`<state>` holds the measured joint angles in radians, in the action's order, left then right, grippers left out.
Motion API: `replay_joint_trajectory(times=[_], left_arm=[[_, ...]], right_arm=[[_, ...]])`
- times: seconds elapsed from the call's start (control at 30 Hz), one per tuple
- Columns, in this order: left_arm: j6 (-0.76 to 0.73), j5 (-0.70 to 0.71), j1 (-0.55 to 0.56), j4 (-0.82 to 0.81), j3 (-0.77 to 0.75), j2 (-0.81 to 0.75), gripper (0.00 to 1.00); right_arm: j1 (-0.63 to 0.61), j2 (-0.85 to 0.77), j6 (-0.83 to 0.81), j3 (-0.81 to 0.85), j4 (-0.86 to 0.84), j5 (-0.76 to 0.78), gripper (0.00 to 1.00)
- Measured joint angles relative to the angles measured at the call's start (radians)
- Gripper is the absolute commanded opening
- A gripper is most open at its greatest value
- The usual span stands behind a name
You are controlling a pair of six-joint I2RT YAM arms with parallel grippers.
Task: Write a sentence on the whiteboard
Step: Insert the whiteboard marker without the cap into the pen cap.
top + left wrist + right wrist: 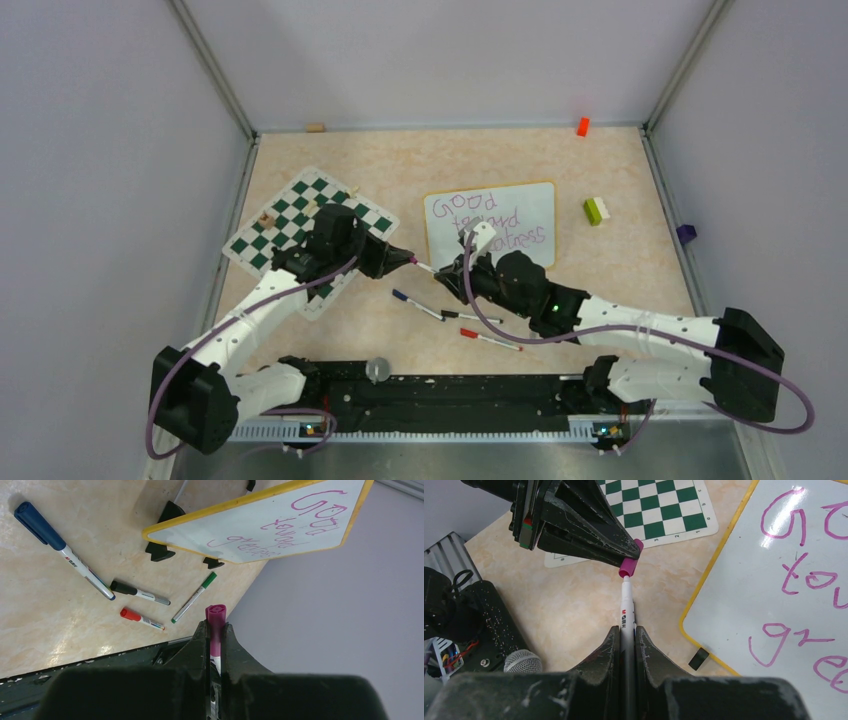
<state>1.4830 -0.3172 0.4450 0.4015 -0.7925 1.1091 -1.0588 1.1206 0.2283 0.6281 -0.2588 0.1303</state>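
With the sentence (487, 225) seemingly complete on the whiteboard (538, 200), propped up on the table (620, 260) at 1 o'clock from my right jaws, I judge this the recapping step. Left jaws pinch the purple cap (628, 566), right jaws pinch the marker (626, 611). Next move probably needs a straight, aligned push.

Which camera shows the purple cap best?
The right wrist view: the purple cap sits clear, pinched in the left hand. The left wrist view shows only its end; from the top it is a tiny speck.
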Motion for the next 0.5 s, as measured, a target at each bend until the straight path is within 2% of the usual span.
replay_joint_trajectory(times=[0.33, 0.5], left_arm=[[0.021, 0.029, 0.015, -0.009, 0.011, 0.0, 0.0], [0.074, 0.166, 0.09, -0.016, 0.02, 0.003, 0.0]], right_arm=[[-0.001, 0.023, 0.0, 0.001, -0.01, 0.005, 0.0], [-0.007, 0.055, 0.001, 0.003, -0.014, 0.039, 0.0]])
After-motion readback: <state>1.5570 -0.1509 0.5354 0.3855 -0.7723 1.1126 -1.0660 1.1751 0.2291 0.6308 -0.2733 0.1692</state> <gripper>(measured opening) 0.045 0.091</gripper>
